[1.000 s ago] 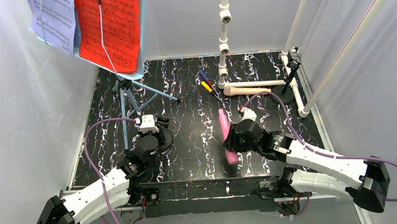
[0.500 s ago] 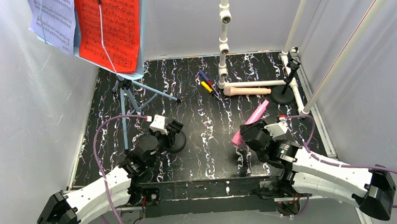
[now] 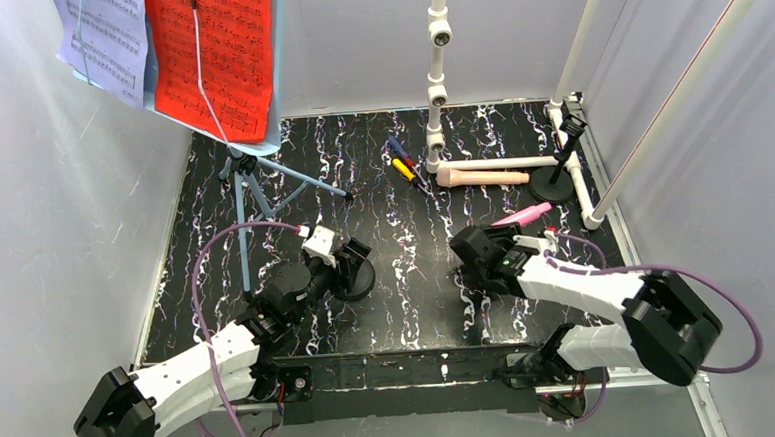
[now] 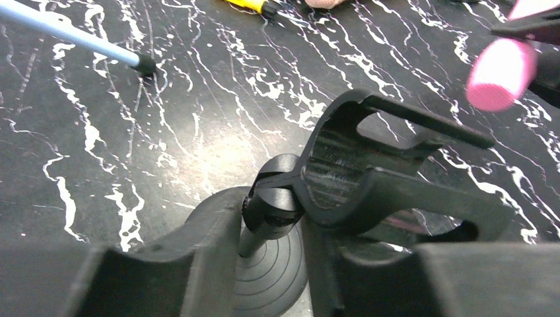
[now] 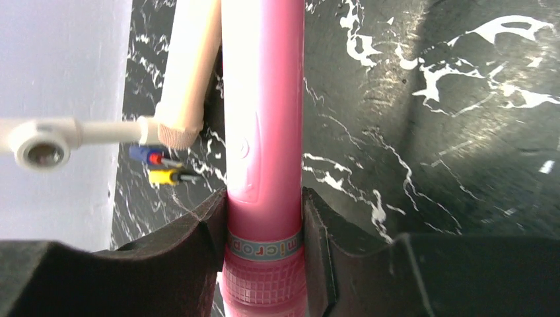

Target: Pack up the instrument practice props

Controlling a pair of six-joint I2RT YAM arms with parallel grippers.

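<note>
My left gripper (image 3: 350,260) is shut on the stem of a black round-based holder (image 3: 356,280); in the left wrist view (image 4: 271,231) the holder's clip (image 4: 370,173) rises above my fingers (image 4: 198,247) and its base (image 4: 274,274) lies below. My right gripper (image 3: 500,241) is shut on the pink toy microphone (image 3: 523,214), seen between the pads (image 5: 201,231) in the right wrist view (image 5: 263,132). The beige microphone (image 3: 482,177) lies at the back. A second black holder (image 3: 554,183) stands at the right. The pale-blue rack holds a red page (image 3: 213,57) and a lavender page (image 3: 103,33); its tripod legs (image 3: 252,191) stand back left.
A white PVC pipe frame (image 3: 439,86) stands at the back and runs along the right side (image 3: 582,183). Blue and yellow screwdrivers (image 3: 401,163) lie next to its foot. Grey walls close in the black marbled table (image 3: 408,298) on three sides.
My left gripper has carried the black holder to the right. My right gripper has swung the pink microphone from pointing away to pointing toward the back right, and moved back.
</note>
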